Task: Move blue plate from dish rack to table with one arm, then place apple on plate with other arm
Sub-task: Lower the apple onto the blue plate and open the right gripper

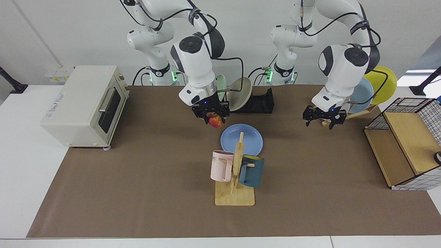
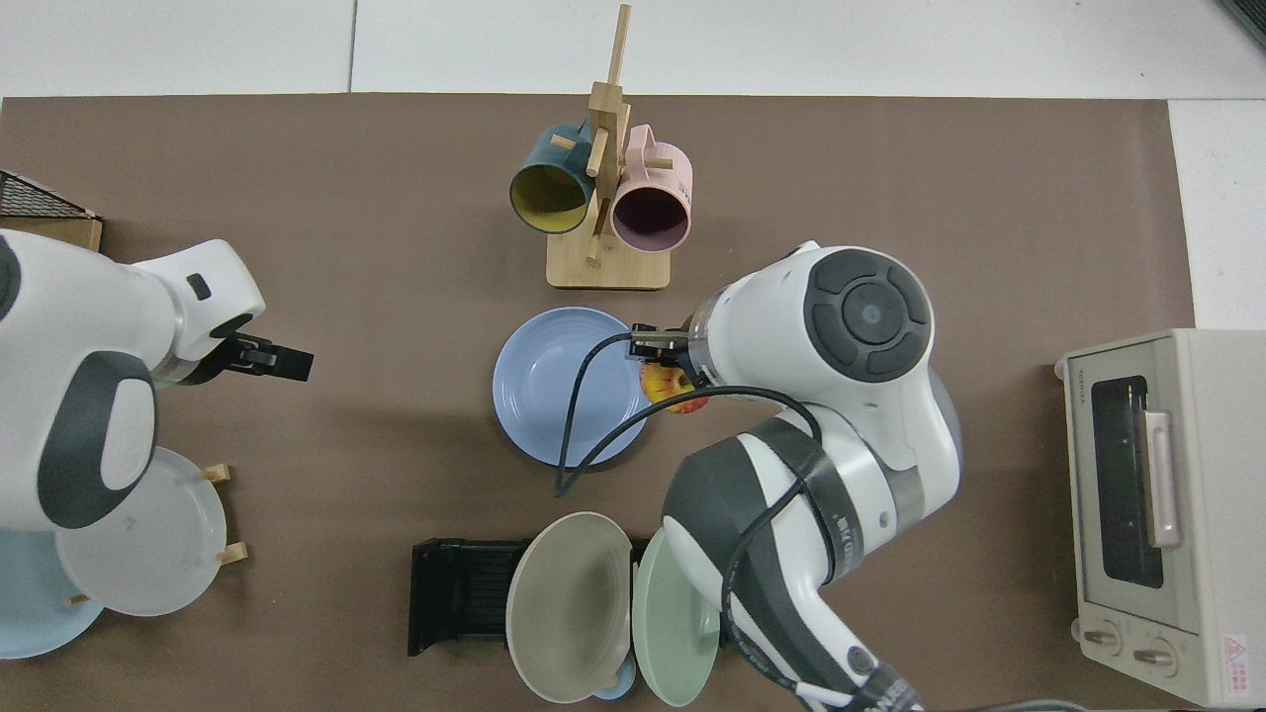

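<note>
- I read the right gripper (image 1: 211, 115) clamped on the apple (image 1: 215, 121), held above the right rim of the blue plate (image 1: 248, 137).
- I see the plate flat on the table (image 1: 137, 179), before the dish rack (image 1: 259, 102).
- Left gripper (image 1: 324, 118): fingers spread, empty, well clear of the plate.

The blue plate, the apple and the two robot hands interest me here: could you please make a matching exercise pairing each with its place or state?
Things:
1. blue plate
2. apple
3. left hand
4. dish rack

States:
A. open, holding nothing, near the wooden plate stand
B. flat on the table
C. holds a beige and a green plate
D. held in the right hand

Pairs: 1-B, 2-D, 3-A, 4-C
</note>
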You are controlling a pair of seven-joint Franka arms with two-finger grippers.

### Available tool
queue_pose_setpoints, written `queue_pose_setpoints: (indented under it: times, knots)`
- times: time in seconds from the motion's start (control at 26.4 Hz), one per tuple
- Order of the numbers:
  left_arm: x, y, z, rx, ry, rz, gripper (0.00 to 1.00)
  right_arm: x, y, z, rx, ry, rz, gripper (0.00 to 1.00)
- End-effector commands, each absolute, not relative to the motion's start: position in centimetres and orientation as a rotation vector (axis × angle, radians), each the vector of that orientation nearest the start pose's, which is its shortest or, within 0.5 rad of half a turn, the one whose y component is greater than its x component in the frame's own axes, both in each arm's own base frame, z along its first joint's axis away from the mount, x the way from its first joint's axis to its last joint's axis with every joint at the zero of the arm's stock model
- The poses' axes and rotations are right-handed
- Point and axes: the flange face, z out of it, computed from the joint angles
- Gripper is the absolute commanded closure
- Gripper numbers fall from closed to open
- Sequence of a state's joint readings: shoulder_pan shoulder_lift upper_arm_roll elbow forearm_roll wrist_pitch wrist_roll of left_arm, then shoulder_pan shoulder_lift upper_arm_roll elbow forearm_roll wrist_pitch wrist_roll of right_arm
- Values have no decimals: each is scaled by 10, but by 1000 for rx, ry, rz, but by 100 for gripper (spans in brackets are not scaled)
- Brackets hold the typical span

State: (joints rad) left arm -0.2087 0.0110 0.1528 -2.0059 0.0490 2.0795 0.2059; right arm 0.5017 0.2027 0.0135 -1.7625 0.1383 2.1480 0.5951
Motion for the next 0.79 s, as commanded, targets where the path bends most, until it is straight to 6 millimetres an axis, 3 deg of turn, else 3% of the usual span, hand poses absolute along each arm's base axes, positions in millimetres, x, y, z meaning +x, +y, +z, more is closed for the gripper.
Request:
queue_pose_setpoints:
  times: [0.0,0.26,0.49,0.76]
  knots:
    - [552,-5,479,-2993,547,-73,0,544,354,443,-2887,284,-154,100]
    - [534,36,513,-2977,601,-96,0,528,406,397,-2888,303,-172,100]
    - [530,64,550,-3002,510,-103,0,532,410,367,-2923,277,-180,100]
    - [529,63,550,-3007,507,-86,0,535,414,344,-2947,237,-214,100]
